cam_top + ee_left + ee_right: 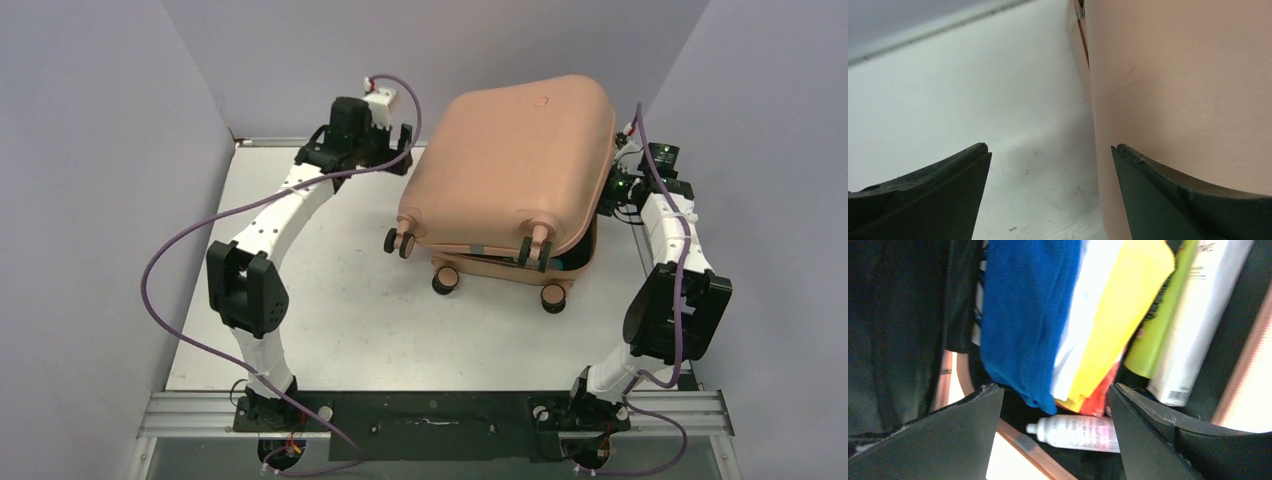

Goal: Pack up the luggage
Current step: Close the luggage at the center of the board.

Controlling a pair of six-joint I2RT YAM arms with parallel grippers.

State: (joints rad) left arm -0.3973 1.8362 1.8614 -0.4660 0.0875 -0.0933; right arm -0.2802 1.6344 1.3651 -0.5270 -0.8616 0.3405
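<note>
Left gripper [388,135] is spread wide with nothing in it, moving fast by the far-left corner of the luggage [505,160]. Right gripper [612,190] is also apart and empty, tucked in at the case's right edge where the two shells gape.

The luggage sits centre-right on the table [330,320], wheels toward the arm bases, long axis running roughly near-to-far. The top shell hangs tilted over the bottom one, not shut.

So the case lies to the right of the left gripper and to the left of the right one. Both are close, but the right is the one actually in the gap. My guess is that closing the lid means that arm has to back out first.

Left wrist view only gives pink shell [1178,90] just beside one finger [1168,200]; I can't tell if it's touching. Right wrist view shows what the top cam hides: blue cloth [1023,315], yellow cloth [1123,315], green bottle [1158,320], white bottle [1198,325] and a small bottle [1078,432] inside.
</note>
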